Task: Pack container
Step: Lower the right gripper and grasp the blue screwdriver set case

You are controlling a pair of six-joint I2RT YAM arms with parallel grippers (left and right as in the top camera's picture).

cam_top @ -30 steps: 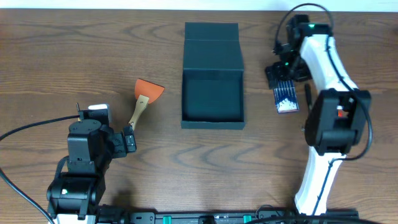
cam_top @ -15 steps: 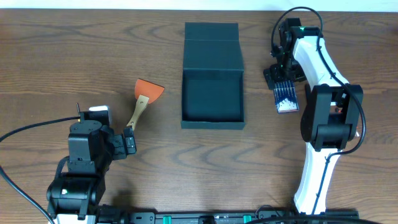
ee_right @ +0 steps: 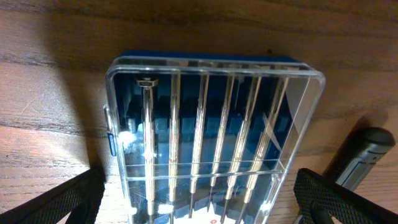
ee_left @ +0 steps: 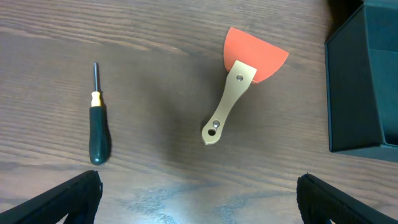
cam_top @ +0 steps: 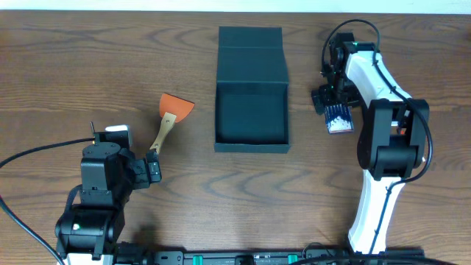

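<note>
The container [cam_top: 250,136] is a dark teal-grey box in the middle of the table, open, with its flap lid [cam_top: 250,48] laid back; its inside looks empty. Its corner shows in the left wrist view [ee_left: 367,81]. My right gripper [cam_top: 327,99] is open over the far end of a clear case of metal bits [cam_top: 340,121]. In the right wrist view its fingers [ee_right: 199,202] stand either side of that case [ee_right: 211,124]. My left gripper [cam_top: 151,169] is open and empty near an orange scraper [cam_top: 171,116], with its fingers [ee_left: 199,199] apart at the bottom corners.
The scraper [ee_left: 239,87] has a pale handle and lies left of the container. A green-handled screwdriver [ee_left: 98,127] lies further left. A black cylindrical handle [ee_right: 360,158] lies right of the bit case.
My right gripper has moved toward the front of the table, over the bit case. The case, the container and the left arm have not moved.
</note>
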